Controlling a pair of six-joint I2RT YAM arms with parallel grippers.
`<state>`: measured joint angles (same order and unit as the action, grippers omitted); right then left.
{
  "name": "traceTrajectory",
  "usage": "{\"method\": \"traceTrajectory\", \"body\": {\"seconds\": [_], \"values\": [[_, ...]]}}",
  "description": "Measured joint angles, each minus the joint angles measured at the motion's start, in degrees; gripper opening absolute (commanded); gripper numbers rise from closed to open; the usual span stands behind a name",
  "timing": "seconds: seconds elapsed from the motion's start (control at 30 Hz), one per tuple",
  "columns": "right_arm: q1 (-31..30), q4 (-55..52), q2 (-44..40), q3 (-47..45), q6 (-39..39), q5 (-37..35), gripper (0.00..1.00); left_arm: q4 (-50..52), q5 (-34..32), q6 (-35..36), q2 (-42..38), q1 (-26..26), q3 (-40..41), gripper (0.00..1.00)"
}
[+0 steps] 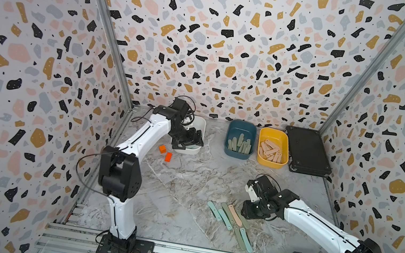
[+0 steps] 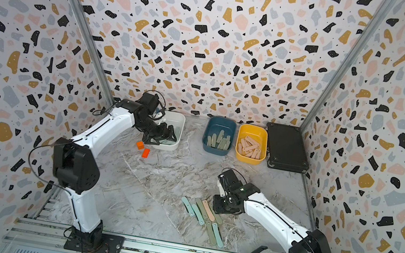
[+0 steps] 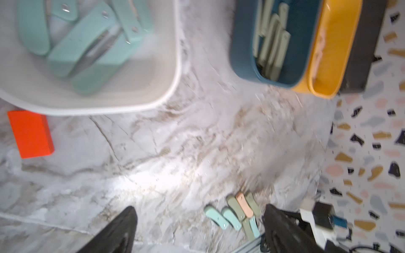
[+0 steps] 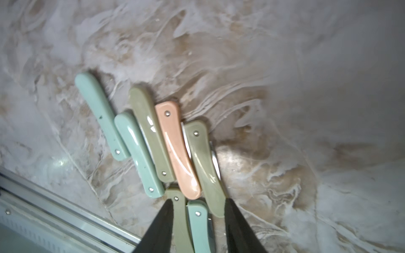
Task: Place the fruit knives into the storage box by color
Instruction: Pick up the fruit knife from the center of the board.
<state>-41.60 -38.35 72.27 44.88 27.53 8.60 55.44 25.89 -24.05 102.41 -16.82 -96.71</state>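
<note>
Fruit knives (image 1: 231, 214) lie bunched on the desk (image 1: 186, 180) at the right hand (image 4: 199, 200), whose fingers (image 4: 162, 225) hang open in the air, around no knife. The left hand (image 3: 199, 210) hangs spread wide over the white tub (image 3: 176, 65). The knives look light, stiff and glossy, probably slippery. Pinch one across its narrow sides, mid-length.

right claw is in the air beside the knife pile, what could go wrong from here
1. The right claw hangs open beside the pile, where a sage knife and a mint knife lie side by side. It may lift both at once, and one would then end up sorted with the wrong colour.
2. The peach knife and a second sage knife look packed right against those two, so a lift may drag them along or scatter the pile.
</note>
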Motion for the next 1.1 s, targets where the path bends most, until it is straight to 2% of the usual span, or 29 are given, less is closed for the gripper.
{"method": "traceTrajectory", "body": {"seconds": [0.13,0.3,0.63,1.0,1.1], "values": [[-4.5,2.4,4.9,0.3,1.2,-1.4,0.25,-2.7,2.7,-1.0,-2.3,-2.5,6.5,0.97],[-6.7,4.0,10.3,0.3,1.8,-4.0,0.24,-5.2,3.8,-2.0,-1.5,-2.9,13.1,1.00],[-9.2,6.9,13.2,1.9,2.5,-5.8,0.24,-10.2,7.0,-3.5,-1.6,-3.6,17.7,1.00],[-10.4,7.0,18.8,4.9,2.3,-10.5,0.38,-13.6,9.5,-4.7,-1.9,-4.4,21.9,0.99],[-10.5,6.7,19.5,5.4,2.1,-11.8,0.38,-14.0,9.7,-4.9,-2.2,-4.4,22.3,0.99]]}}
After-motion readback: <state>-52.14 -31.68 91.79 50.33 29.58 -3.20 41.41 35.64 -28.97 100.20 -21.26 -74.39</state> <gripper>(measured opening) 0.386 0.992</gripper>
